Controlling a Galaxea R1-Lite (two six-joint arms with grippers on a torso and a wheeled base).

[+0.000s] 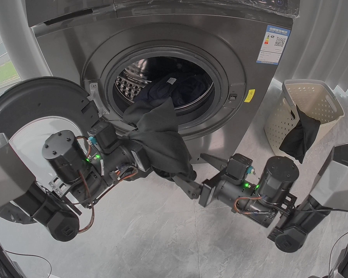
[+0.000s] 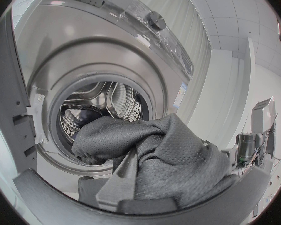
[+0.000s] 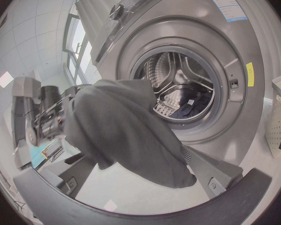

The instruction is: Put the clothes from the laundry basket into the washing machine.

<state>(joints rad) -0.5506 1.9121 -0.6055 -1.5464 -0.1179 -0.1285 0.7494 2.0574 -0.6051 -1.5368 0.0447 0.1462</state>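
One dark garment (image 1: 158,136) hangs in front of washing machine (image 1: 220,39).

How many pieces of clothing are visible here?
3: a dark grey mesh garment held by the left gripper in front of the steel drum's mouth, a navy garment inside the drum, a black garment hanging over the cream plastic laundry basket's rim. Others may be hidden.

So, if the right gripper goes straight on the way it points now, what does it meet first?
The dark grey garment, most likely: it hangs from the left gripper, directly before the open right gripper. How near it is, I cannot judge.
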